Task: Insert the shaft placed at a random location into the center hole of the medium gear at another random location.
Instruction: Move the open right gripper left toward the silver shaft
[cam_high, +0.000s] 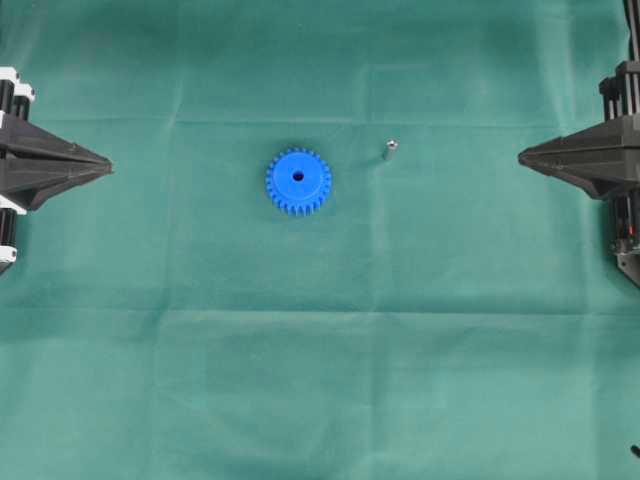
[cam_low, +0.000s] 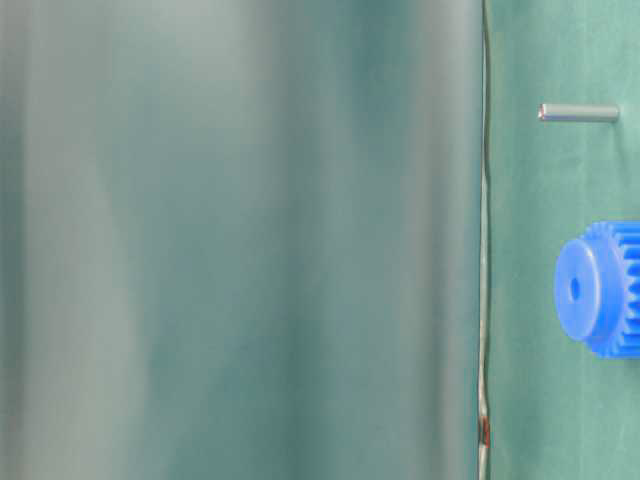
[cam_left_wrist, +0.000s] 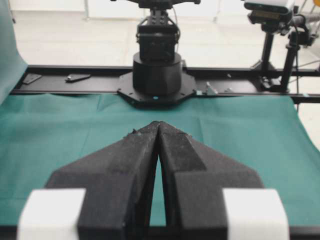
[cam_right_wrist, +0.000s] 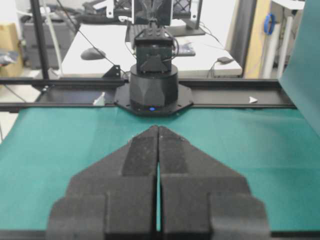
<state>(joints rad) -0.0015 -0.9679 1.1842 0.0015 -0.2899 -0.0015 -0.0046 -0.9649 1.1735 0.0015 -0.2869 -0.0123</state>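
This is a robotics lab set in an office-like room. A green cloth (cam_high: 320, 380) covers the worktop, bounded by a black metal rail (cam_right_wrist: 240, 97) on which a robot arm base (cam_right_wrist: 152, 87) is bolted. A camera (cam_left_wrist: 267, 11) sits on a black stand (cam_left_wrist: 267, 55) beside the rig. Beyond the rail stands a white desk (cam_right_wrist: 100, 55) with a computer mouse (cam_right_wrist: 92, 52), cables and a monitor foot, and a pale floor shows in the left wrist view.
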